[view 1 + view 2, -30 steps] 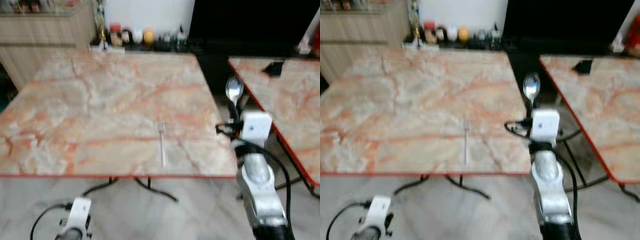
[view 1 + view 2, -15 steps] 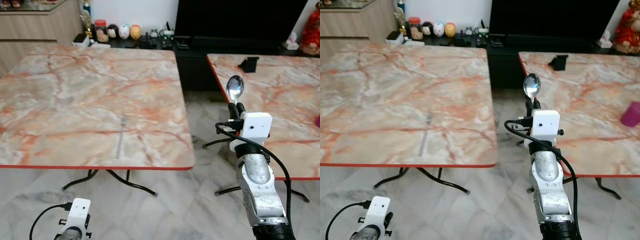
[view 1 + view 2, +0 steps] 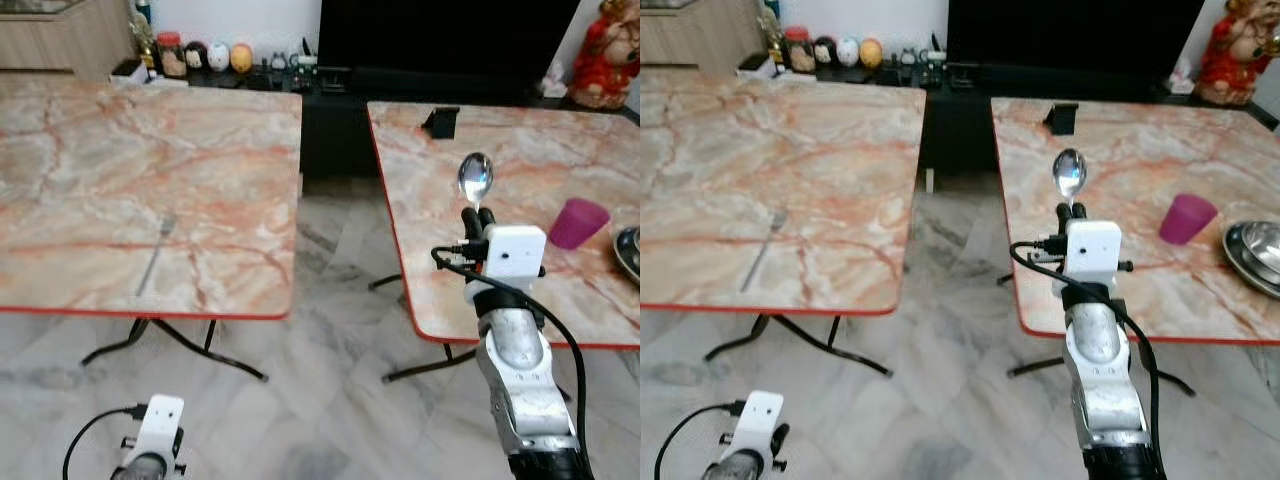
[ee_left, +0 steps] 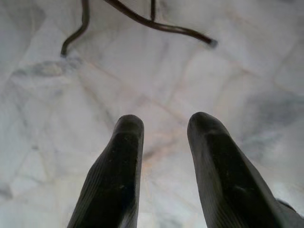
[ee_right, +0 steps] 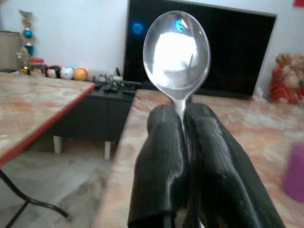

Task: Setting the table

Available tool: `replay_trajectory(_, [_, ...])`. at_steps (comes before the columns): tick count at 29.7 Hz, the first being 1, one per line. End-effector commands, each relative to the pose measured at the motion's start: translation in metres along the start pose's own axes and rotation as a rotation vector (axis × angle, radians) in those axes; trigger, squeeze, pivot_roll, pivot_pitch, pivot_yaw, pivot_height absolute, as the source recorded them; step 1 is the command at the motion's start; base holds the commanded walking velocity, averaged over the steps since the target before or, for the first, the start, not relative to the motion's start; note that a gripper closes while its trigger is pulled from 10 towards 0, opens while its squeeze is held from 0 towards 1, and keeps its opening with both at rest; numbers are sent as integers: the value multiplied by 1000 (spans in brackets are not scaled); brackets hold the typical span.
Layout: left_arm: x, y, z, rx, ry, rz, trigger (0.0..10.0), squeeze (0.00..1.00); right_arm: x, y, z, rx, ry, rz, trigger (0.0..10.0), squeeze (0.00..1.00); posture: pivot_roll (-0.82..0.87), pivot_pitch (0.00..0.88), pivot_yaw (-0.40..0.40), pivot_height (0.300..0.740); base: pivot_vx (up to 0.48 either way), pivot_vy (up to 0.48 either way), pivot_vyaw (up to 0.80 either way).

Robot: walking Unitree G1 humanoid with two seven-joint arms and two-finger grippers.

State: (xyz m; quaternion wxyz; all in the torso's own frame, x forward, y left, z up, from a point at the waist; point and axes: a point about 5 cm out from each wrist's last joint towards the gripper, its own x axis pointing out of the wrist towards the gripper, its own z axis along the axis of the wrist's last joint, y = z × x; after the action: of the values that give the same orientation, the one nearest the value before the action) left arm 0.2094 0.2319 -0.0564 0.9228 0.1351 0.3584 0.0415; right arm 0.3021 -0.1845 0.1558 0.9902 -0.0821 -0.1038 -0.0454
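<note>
My right claw [image 5: 183, 142] is pinched tight on the thin neck of a polished steel spoon [image 5: 176, 52], its two ribbed black fingers pressed together with the handle between them and the smooth oval bowl standing upright above their tips. I hold it raised over the near red-trimmed edge of the right desk [image 3: 1120, 150], a slab of pink-veined marble. On that desk sit a magenta plastic cup [image 3: 1188, 218], tapered and matte, and nested shiny metal bowls [image 3: 1255, 250] to the right of the cup. On the left desk [image 3: 120, 150], of the same marble, a slim metal fork [image 3: 155, 255] lies flat near the front edge. My left claw [image 4: 164, 142] hangs low with its rounded fingers parted, holding nothing, above the pale grey marbled floor tiles [image 4: 228, 61].
</note>
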Motion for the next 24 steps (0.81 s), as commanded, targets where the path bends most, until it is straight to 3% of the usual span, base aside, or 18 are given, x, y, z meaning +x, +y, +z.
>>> replay_trajectory(1, [-1,1,-3,14,13,-3,10000,0,2,1,8,8,-31,1,10000,0,2,5,-23,740,0,-405,0])
replay_trajectory(24, [-1,-1,-3,17,14,-15,10000,0,4,1,7,10,-15,1,10000,0,-5,6,-20,740,0,-401,0])
